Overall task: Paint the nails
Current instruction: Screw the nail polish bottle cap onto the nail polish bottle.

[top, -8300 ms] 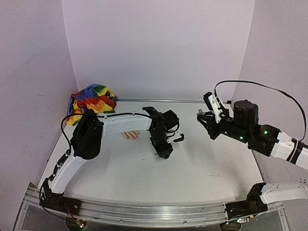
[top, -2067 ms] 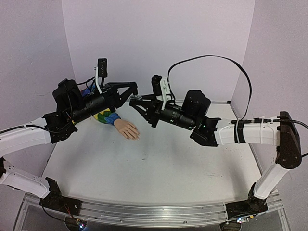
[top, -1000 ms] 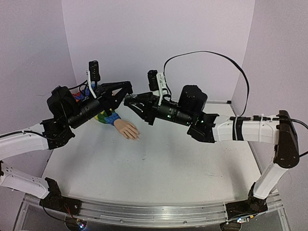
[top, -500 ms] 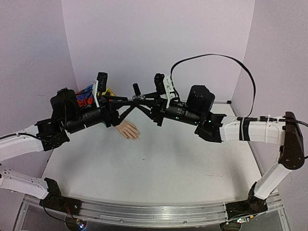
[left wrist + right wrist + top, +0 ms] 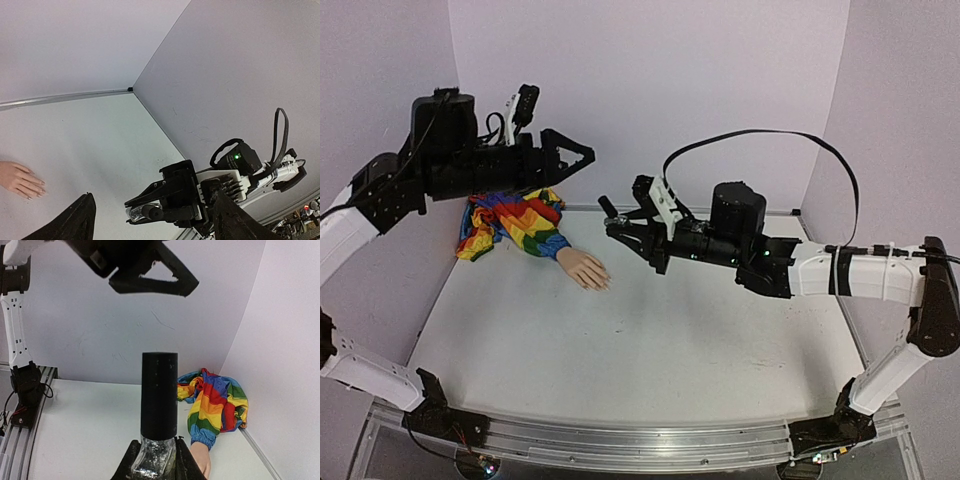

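Your bench [image 5: 650, 345] carries the fake hand [image 5: 583, 268] toward its back left part, and everything below is placed from that hand.

Your left arm [image 5: 380, 190] reaches in from the hand's left side and is raised high, so its forearm runs level well above the hand. Your right arm [image 5: 860, 275] stretches in from the hand's right, lower than the left arm but off the bench.

The rainbow-striped sleeve [image 5: 520, 218] runs from the hand's wrist and bunches up behind it on its left, toward the corner of the walls.

Your left claw [image 5: 582, 158] hangs high over the hand, well apart from it. In the left wrist view its two fingers stand wide apart with nothing between them.

Your right claw [image 5: 625, 232] hovers just to the right of the hand and above it, pointing toward the hand. Its fingers are closed tight on the glass base of the small bottle [image 5: 159, 400].

The hand itself lies flat on the bench, pale peach, with its fingers pointing away from the sleeve.

The bottle has a tall black cap on top and a clear body with a silvery glitter look. It sits above and right of the hand, not touching it.

The nails [image 5: 604, 283] are at the fingertips, on the side away from the sleeve. They are too small for you to tell their colour.
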`<state>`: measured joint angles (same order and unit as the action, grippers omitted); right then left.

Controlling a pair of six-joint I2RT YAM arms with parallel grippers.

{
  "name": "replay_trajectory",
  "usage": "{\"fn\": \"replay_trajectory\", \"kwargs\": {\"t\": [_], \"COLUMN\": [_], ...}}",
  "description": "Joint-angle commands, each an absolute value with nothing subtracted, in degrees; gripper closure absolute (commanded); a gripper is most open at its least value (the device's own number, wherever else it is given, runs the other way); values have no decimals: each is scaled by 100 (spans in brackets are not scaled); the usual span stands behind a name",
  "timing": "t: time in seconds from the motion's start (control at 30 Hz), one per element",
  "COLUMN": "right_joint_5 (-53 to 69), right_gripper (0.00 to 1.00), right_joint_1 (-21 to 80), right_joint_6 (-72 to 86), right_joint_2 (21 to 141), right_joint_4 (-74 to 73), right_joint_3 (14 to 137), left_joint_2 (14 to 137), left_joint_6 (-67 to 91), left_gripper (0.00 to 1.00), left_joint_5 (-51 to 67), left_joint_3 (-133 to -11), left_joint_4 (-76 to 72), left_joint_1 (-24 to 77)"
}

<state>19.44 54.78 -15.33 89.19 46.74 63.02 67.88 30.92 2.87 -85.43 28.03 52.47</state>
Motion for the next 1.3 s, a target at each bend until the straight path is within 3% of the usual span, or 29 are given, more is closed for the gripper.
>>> {"fn": "replay_trajectory", "kwargs": {"t": [0.0, 0.53, 1.07, 1.27], "right_joint_5": [1595, 1430, 1413, 1405], "right_gripper": [100, 100, 100, 100], "right_joint_1": [5469, 5482, 5507, 5525], "right_joint_6": [-1616, -1512, -1502, -1516], "right_joint_2": [8706, 9038, 9122, 9093], "right_joint_4": [4907, 4940, 4931, 4922], "right_joint_3": [6378, 6662, 6672, 6646], "left_joint_2": [7335, 8154, 8477, 8509], "left_joint_6": [3403, 2902, 2758, 2708], "left_gripper": [21, 27, 61, 68], "left_joint_5": [366, 138, 53, 53], "left_joint_3": [-9674, -10091, -10243, -10268], "left_joint_4": [4650, 4882, 4573, 4562], "left_joint_1": [5239, 5444, 5503, 5527]}}
